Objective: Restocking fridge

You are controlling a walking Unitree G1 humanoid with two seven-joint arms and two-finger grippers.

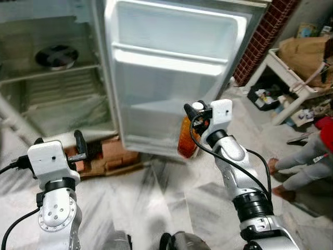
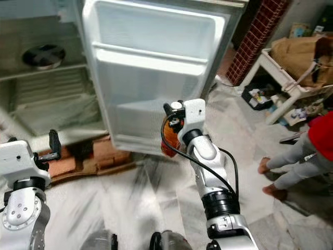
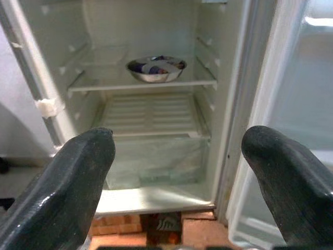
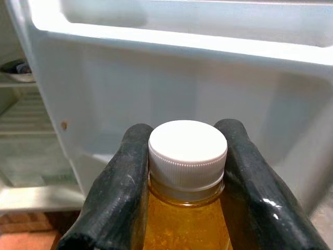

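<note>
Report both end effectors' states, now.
Left end effector: open, holding nothing, facing the open fridge.
Right end effector: closed on the white-capped bottle of orange liquid.

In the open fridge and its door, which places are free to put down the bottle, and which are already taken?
The right end effector holds the orange bottle by the neck before the fridge door. Its lower door shelf and upper door shelf look bare. Inside, the ribbed shelf above the crisper is free. The shelf above it carries a steel bowl.
</note>
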